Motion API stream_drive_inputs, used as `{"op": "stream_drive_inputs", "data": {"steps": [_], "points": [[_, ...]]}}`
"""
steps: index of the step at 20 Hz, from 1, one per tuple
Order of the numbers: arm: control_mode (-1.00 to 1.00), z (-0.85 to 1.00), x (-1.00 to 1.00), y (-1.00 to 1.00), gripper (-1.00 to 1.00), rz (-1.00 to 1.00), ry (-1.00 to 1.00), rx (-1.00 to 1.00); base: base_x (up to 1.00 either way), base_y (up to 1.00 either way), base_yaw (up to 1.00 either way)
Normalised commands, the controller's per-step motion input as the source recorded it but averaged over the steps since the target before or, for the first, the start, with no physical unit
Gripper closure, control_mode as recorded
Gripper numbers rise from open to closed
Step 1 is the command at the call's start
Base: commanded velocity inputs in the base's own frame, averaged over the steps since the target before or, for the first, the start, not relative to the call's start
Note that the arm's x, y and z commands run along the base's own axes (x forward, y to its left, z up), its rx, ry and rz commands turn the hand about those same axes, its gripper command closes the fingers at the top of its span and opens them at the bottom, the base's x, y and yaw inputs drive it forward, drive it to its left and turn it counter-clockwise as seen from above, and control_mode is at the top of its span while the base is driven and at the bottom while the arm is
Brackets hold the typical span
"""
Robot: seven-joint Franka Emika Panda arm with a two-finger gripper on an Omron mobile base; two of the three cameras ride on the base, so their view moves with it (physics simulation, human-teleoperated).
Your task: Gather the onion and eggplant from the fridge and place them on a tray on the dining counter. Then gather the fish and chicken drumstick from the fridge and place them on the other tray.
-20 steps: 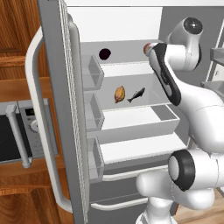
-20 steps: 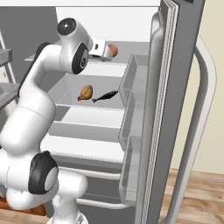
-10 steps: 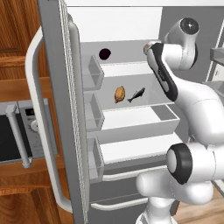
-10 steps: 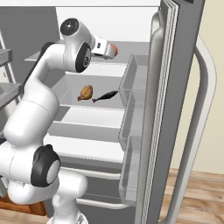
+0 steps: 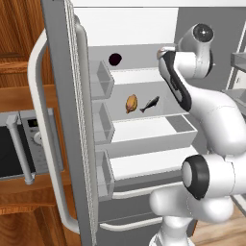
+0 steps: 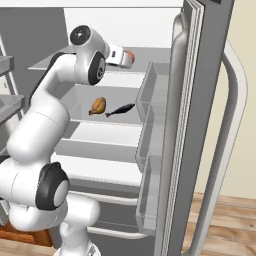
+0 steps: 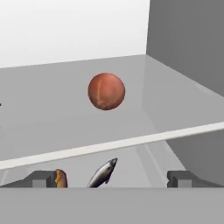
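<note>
The hand (image 7: 112, 177) hangs wide open and empty before the onion (image 7: 106, 91) on the fridge's upper shelf (image 7: 52, 118); fish (image 7: 103, 173) lies below.

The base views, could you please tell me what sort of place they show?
Most likely a home kitchen: an open fridge with a fish and chicken drumstick on a shelf, plus a microwave set among wooden cabinets.

fridge door (image 5: 60, 120): swung open | microwave (image 5: 17, 151): left, on wooden shelf | door bins (image 6: 150, 145): three stacked
</note>
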Motion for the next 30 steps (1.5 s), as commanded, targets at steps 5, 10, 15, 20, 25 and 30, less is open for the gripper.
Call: {"op": "stream_drive_inputs", "data": {"steps": [5, 10, 15, 20, 25, 30], "points": [[-1.00, 0.00, 0.26, -0.04, -1.00, 0.00, 0.00, 0.00, 0.00, 0.00, 0.00], [-1.00, 0.00, 0.26, -0.04, -1.00, 0.00, 0.00, 0.00, 0.00, 0.00, 0.00], [-1.00, 0.00, 0.29, -0.01, -1.00, 0.00, 0.00, 0.00, 0.00, 0.00, 0.00], [-1.00, 0.00, 0.26, -0.01, -1.00, 0.00, 0.00, 0.00, 0.00, 0.00, 0.00], [-1.00, -0.08, 0.27, 0.00, -1.00, 0.00, 0.00, 0.00, 0.00, 0.00, 0.00], [-1.00, -0.09, 0.30, -0.01, -1.00, 0.00, 0.00, 0.00, 0.00, 0.00, 0.00]]}}
